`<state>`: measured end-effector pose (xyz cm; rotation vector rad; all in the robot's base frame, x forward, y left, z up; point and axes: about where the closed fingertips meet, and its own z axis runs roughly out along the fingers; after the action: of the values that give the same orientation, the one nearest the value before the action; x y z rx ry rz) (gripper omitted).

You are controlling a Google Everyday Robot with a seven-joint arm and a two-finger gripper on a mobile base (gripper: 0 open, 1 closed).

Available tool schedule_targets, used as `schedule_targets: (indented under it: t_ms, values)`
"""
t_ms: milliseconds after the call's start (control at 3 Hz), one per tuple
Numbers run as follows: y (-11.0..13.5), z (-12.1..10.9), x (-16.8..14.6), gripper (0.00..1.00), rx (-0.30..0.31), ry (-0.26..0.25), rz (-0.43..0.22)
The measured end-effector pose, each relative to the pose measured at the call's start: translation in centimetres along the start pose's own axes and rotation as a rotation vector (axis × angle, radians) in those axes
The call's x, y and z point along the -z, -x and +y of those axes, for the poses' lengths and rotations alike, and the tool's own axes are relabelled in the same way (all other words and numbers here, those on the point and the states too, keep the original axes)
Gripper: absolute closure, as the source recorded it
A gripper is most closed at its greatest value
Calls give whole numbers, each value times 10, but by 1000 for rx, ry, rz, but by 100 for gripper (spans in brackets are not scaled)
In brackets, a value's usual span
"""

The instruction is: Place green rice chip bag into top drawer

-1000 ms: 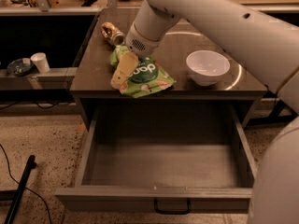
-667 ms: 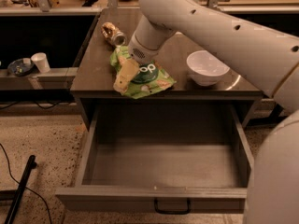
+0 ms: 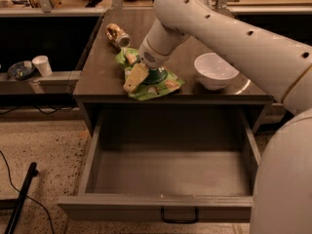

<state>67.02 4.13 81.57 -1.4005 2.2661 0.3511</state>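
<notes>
Grasp stage of the placing task, as we judge it. The gripper (image 3: pixel 136 76) is down on the green rice chip bag (image 3: pixel 163 84), at the bag's left half; whether it is closed on the pouch or merely pressed onto it we cannot tell. The bag lies on the cabinet top (image 3: pixel 97 77), close to the front edge and directly above the left part of the top drawer (image 3: pixel 90 165), which stands pulled out with nothing visible inside. Its black handle (image 3: pixel 179 217) shows at the bottom of the front panel.

We read the bag's long axis as a diagonal, from rear-left, near the crushed gold can (image 3: pixel 118 35), to front-right, towards the white bowl (image 3: pixel 214 69). The arm hides most of the lettering, so we cannot say which end is the pouch's top.

The next move, in our judgement, calls for a firm hold on the crinkly foil, a lift clear of the edge, then a short carry forward and down into the drawer.
</notes>
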Motion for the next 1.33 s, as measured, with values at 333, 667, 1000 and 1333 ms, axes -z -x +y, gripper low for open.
schedule_targets:
  t_ms: [333,667,1000,1333]
  values:
    - [4,0,6,73,0,0,0]
    - [5,0,9,96,0,0,0]
    - [14,33,19,100,52,72,-184]
    - [7,80,27,100,85,200,-361]
